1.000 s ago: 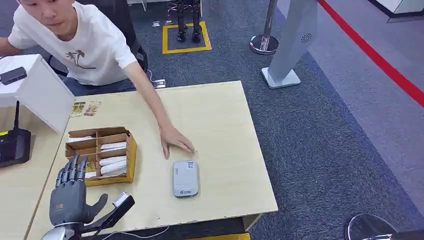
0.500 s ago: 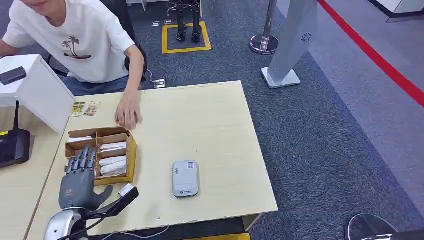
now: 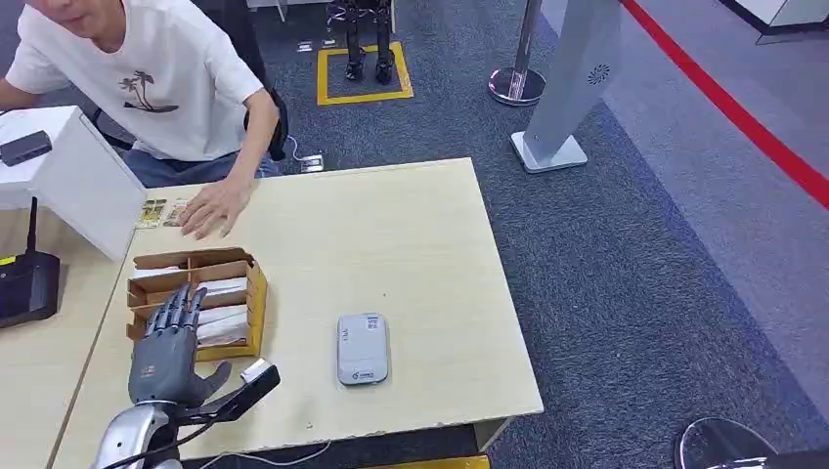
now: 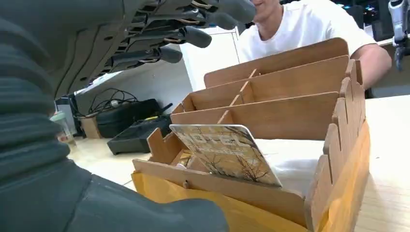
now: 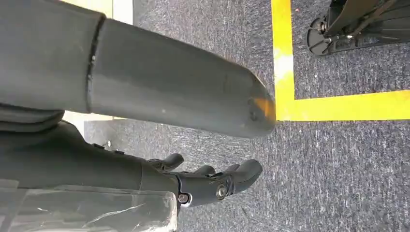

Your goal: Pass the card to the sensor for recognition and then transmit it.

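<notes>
We read the step in hand as the reach for a card: the left hand point(image 3: 166, 354) hovers flat over the near end of the wooden box point(image 3: 256, 303), fingers point(image 3: 178, 305) spread and straight, holding nothing. To do it well we would bring the fingers down into 1 compartment only, along the line of its dividers, and pinch 1 card by its raised edge so the stack beside it is not dragged out. The thin box walls look light, so a sideways push would probably slide the whole box on the table point(image 3: 430, 254).

From the left wrist view, the card point(image 4: 225, 152) leans tilted in the nearest compartment, its printed face up and 1 corner standing above the front wall. The fingers point(image 4: 193, 36) are above it and apart from it, not touching. White paper or wrapping lies in the rows further in.

Right of the box, the grey sensor point(image 3: 363, 348) lies flat on the table, well apart from the hand. A person's hand point(image 3: 213, 207) rests on the table beyond the box.

The right hand point(image 5: 212, 181) hangs beside the body over the carpet, fingers loosely curled, holding nothing.
</notes>
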Robot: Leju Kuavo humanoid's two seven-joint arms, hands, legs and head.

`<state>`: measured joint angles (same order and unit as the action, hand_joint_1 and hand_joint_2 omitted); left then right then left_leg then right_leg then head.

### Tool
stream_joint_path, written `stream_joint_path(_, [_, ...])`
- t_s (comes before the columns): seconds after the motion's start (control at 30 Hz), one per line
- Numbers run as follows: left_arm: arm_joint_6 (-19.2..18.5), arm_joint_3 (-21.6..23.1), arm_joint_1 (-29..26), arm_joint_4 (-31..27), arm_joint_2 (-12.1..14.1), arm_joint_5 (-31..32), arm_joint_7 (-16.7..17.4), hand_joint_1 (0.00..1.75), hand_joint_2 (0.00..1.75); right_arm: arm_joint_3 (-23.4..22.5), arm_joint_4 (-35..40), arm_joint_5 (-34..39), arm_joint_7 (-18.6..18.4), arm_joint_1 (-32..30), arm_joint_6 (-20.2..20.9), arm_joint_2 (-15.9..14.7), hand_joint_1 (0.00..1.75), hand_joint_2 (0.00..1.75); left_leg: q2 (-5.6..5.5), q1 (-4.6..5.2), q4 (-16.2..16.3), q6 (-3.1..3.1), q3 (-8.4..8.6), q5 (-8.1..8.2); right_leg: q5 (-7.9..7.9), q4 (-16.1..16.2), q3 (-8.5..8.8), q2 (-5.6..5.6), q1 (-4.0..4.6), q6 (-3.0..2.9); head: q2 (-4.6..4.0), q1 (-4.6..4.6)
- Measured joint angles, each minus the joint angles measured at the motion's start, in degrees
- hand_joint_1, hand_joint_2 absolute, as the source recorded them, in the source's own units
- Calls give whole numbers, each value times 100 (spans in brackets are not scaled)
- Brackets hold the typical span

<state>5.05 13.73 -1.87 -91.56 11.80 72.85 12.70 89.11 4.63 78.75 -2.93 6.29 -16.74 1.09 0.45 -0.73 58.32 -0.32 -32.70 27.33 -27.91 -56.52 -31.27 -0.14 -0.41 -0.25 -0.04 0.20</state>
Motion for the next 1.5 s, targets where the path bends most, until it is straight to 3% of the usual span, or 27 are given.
stream_joint_path(0.33, [-31, 48, 31, 17, 44, 0, 2, 3, 175, 0, 0, -9, -22, 0, 0, 0, 0, 175, 0, 0, 0, 0, 0, 0, 0, 0, 0, 0, 0, 0, 0, 0])
stream_joint_path(0.37, [-33, 59, 35, 22, 46, 0, 2, 38, 175, 0, 0, -9, -41, 1, 0, 0, 0, 175, 0, 0, 0, 0, 0, 0, 0, 0, 0, 0, 0, 0, 0, 0])
stream_joint_path(0.43, [-35, 63, 43, 24, 46, 0, 2, 164, 175, 0, 0, -9, -66, -1, 0, 0, 0, 175, 0, 0, 0, 0, 0, 0, 0, 0, 0, 0, 0, 0, 0, 0])
stream_joint_path(0.47, [-39, 66, 55, 26, 48, 0, 2, 175, 175, 0, 0, -9, -70, -1, 0, 0, 0, 175, 0, 0, 0, 0, 0, 0, 0, 0, 0, 0, 0, 0, 0, 0])
stream_joint_path(1.13, [-70, 74, 231, 68, 87, 0, 24, 175, 175, 0, 0, -24, -131, 0, -9, 0, 0, 175, 0, 0, 0, 0, 0, 0, 0, 0, 0, 0, 0, 0, 0, 0])
stream_joint_path(1.5, [15, 74, 358, 48, 247, 22, 24, 175, 175, 0, -4, -44, -105, 0, -13, 0, 0, 175, 0, -1, 0, 0, 0, 0, 0, -1, 0, 0, 1, 0, 0, 0])
